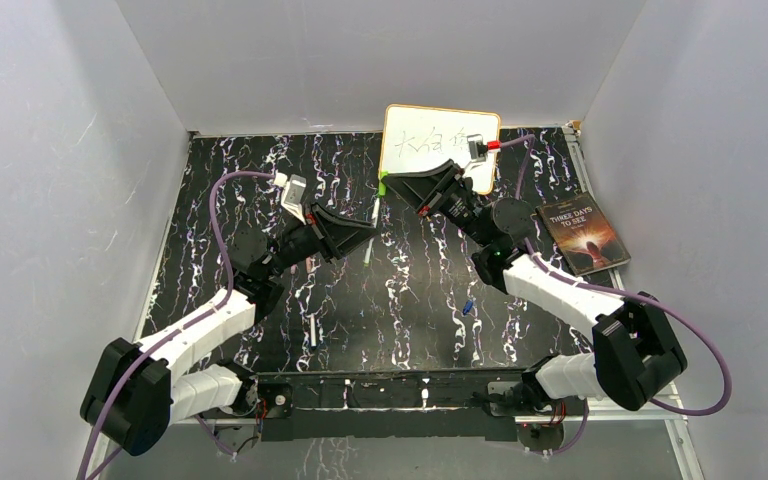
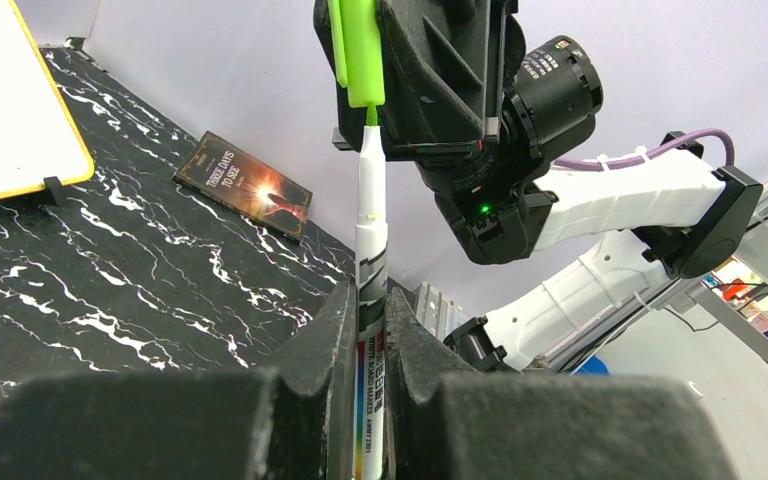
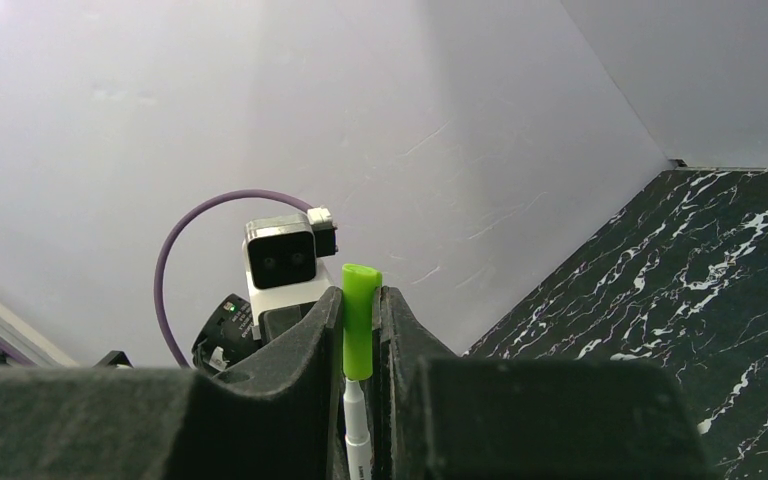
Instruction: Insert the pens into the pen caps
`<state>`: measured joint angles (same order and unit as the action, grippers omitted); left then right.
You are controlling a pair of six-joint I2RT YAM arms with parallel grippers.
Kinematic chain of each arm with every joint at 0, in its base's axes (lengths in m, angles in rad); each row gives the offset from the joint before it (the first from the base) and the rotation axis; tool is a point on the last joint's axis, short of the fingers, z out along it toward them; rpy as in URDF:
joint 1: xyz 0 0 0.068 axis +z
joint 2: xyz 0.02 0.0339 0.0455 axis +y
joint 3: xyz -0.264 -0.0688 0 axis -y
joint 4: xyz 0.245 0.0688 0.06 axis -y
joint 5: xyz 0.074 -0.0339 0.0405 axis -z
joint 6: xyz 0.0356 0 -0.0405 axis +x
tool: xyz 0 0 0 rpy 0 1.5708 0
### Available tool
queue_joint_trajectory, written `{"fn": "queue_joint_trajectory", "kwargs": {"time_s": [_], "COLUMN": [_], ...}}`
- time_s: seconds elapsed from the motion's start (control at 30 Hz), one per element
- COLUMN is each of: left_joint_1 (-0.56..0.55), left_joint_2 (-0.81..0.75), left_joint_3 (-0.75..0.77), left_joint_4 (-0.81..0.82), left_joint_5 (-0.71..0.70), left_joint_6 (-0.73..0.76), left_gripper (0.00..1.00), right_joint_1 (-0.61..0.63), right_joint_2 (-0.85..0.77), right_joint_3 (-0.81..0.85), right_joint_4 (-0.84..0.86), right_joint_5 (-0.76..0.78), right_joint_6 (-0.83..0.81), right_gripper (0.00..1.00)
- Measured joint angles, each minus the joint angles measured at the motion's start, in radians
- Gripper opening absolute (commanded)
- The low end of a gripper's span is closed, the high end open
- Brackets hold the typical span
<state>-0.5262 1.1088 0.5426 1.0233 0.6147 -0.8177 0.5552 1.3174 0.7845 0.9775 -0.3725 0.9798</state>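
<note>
Top view: far centre above surface (image 1: pixel 410 295), left claw (image 1: pixel 360 228) and right claw (image 1: pixel 405 185) tip to tip.
Left wrist: clamped on white pen (image 2: pixel 371 230), nib at green cap (image 2: pixel 358 50) mouth.
Right wrist: clamped on that cap; seemingly mid-capping.
Next: probably straight push along pen axis.

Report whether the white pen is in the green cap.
Partly: the white pen has only its tip inside the green cap; its neck shows.

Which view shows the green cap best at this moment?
Left wrist. There the green cap shows along its side, with the tip of the white pen right at its mouth. The right wrist view shows the cap lengthwise too, but most of the pen below it is cut off. The top view gives only a small green speck.
</note>
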Motion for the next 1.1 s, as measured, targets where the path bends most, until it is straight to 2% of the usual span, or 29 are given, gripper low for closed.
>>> {"fn": "queue_joint_trajectory", "kwargs": {"time_s": [0.83, 1.1], "left_joint_1": [-0.002, -0.006], "left_joint_2": [0.000, 0.013], "left_joint_3": [0.000, 0.000], "left_joint_4": [-0.006, -0.007], "left_joint_5": [-0.002, -0.003], "left_joint_6": [0.015, 0.014], "left_gripper": [0.00, 0.00], "right_joint_1": [-0.001, -0.003], "right_joint_2": [0.015, 0.012], "right_joint_3": [0.010, -0.035], "right_joint_4": [0.024, 0.047], "right_joint_5": [-0.023, -0.026], "right_joint_6": [-0.002, -0.003], "right_gripper": [0.00, 0.00]}}
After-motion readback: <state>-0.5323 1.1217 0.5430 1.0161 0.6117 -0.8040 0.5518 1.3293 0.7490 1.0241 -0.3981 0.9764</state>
